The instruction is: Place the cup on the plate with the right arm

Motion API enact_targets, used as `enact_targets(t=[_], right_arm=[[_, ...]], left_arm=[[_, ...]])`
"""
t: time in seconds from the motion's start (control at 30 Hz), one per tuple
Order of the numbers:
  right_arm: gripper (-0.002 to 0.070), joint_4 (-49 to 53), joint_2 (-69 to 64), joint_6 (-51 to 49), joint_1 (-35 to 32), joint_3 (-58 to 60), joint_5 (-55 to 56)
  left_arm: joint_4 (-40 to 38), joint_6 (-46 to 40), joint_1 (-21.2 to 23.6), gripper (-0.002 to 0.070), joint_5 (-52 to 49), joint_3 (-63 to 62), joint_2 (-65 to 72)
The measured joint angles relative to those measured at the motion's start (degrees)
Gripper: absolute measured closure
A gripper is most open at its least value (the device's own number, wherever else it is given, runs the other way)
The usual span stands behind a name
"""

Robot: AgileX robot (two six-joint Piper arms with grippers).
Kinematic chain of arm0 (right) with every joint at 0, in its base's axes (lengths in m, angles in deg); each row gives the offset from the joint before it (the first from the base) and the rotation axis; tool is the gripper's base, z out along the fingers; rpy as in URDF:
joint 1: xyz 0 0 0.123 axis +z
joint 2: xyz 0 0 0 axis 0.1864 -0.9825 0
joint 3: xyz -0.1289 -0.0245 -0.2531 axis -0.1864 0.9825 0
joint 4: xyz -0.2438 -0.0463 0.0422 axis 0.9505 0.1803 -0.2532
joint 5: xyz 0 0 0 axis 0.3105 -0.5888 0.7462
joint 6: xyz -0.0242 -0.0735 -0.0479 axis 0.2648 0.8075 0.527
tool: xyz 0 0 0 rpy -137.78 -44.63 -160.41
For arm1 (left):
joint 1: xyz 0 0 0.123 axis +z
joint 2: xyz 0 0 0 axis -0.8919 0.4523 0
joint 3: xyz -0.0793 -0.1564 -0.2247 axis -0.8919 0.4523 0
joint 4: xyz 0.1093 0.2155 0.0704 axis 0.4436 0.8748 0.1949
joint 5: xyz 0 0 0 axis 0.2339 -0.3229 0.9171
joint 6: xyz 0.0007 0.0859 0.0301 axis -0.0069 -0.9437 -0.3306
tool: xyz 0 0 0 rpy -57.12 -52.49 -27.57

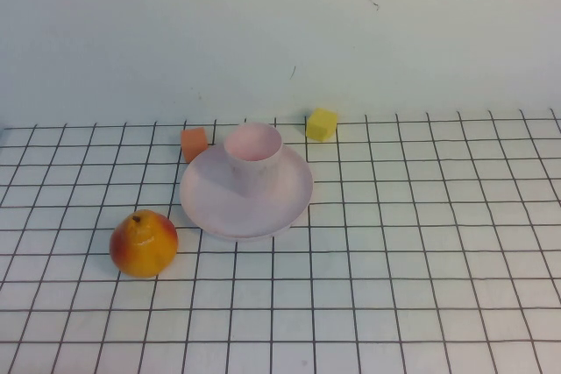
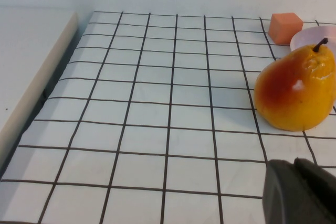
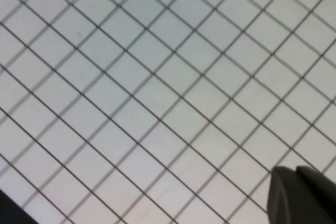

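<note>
Your cup (image 1: 252,157) already stands upright on the plate (image 1: 219,208), both grippers out of the high view, only a dark corner of the left gripper (image 2: 302,192) and the right gripper (image 3: 302,196) showing, so you cannot tell their jaws.

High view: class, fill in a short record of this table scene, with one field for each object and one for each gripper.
cup: upright on the plate, toward its far side
plate: on the gridded table
pear: left of the plate, near side
orange cube: by the plate's far left rim
yellow cube: beyond the plate, to its right
left gripper: near the pear, holding nothing
right gripper: over bare grid, holding nothing
</note>
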Motion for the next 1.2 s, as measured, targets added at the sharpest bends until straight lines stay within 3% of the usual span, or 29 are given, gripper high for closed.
enact_targets(t=[0.27,0.47,0.8,1.2], right_arm=[[0.0678,14.8,0.0,0.7,0.0,3.1,0.0],[0.0678,17.1,2.0,-1.3,-1.1,5.1,1.8],[0.0678,11.9,29.5,-1.3,-12.2,27.5,40.2],[0.0678,7.7,56.5,-1.3,-22.7,58.4,48.7]], left_arm=[[0.0,0.0,0.0,0.0678,0.0,0.0,0.0],[0.0,0.0,0.0,0.0678,0.0,0.0,0.0],[0.0,0.0,0.0,0.0678,0.0,0.0,0.0],[0.0,0.0,0.0,0.0678,0.0,0.0,0.0]])
